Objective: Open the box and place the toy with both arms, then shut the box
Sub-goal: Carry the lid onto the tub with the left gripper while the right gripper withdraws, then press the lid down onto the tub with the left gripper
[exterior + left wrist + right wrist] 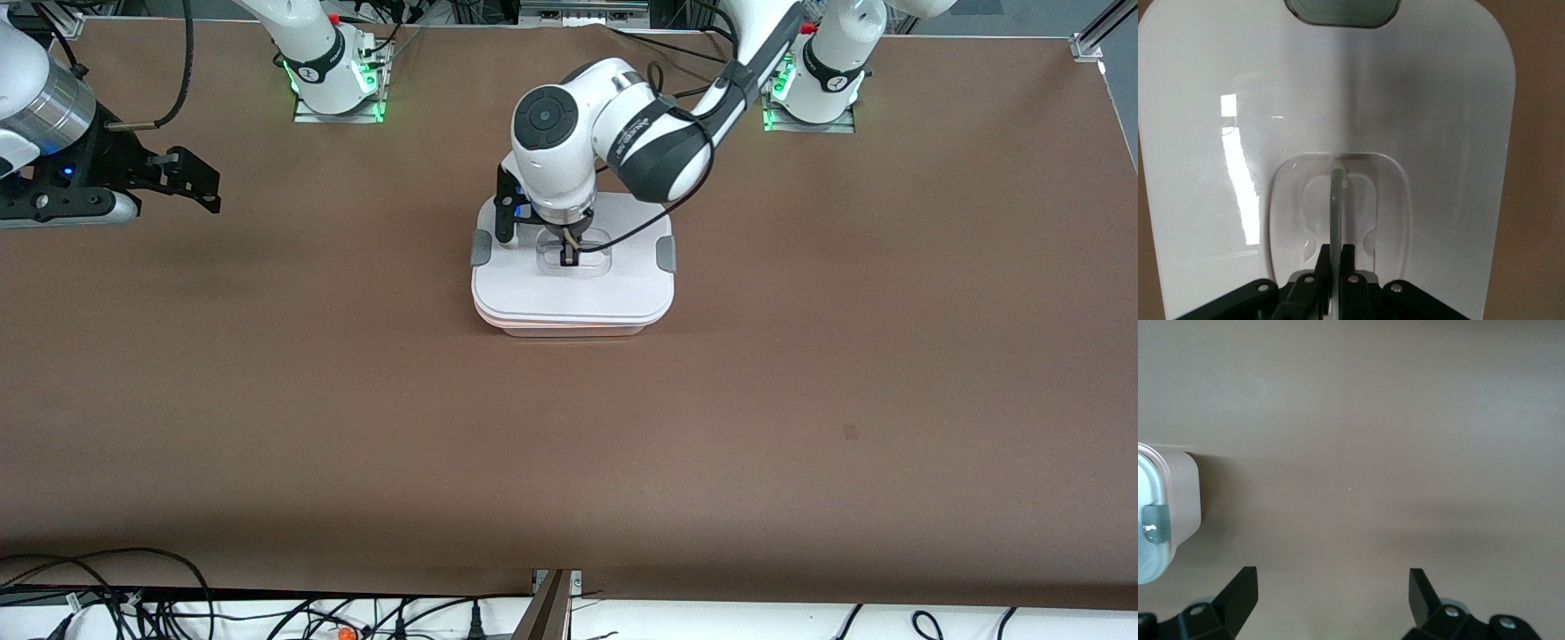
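White lid [569,284] handle [1337,207] pinched by left end effector [1335,257].

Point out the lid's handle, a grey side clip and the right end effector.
Handle [1337,200]: left wrist view, on the upright grey bar in the recess.
Grey side clip [666,255]: front view, on the clip's face.
Right end effector [1331,590]: right wrist view, midway between its open fingertips.

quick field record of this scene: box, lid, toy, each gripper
box: translucent pinkish tub mid-table
lid: white lid on the box, grey side clips at both ends
toy: not in view
left gripper: left gripper in the lid's recessed centre, shut on the handle
right gripper: right gripper open, waiting over bare table toward the right arm's end
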Controlling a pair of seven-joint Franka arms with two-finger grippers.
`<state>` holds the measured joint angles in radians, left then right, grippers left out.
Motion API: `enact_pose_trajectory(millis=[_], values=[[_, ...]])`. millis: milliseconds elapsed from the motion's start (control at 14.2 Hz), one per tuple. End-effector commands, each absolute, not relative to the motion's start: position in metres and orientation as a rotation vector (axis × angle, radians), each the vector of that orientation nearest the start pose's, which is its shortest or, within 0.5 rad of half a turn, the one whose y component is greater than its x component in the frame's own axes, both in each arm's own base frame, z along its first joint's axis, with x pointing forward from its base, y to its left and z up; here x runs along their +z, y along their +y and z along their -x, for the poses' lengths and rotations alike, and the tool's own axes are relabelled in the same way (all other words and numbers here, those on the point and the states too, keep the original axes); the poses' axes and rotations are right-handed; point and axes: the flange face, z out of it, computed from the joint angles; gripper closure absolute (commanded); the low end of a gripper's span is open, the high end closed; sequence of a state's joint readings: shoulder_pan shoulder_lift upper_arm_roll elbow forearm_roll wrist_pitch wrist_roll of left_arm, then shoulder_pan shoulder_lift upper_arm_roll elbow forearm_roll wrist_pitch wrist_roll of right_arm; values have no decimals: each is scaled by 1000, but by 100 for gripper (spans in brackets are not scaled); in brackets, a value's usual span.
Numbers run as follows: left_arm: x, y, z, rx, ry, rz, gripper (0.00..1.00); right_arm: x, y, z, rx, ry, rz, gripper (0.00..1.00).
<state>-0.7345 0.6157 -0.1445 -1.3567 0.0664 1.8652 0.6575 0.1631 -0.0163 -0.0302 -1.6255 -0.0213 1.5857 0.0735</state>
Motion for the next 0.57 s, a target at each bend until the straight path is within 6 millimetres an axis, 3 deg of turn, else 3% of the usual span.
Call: enact_pose_trajectory(millis=[0, 494], values=[[357, -535, -471, 140, 2152, 2282, 100, 622, 69, -548, -15, -98, 3160, 0], [348, -532, -477, 151, 2134, 2273, 100, 618, 72, -556, -20, -65, 3146, 0]])
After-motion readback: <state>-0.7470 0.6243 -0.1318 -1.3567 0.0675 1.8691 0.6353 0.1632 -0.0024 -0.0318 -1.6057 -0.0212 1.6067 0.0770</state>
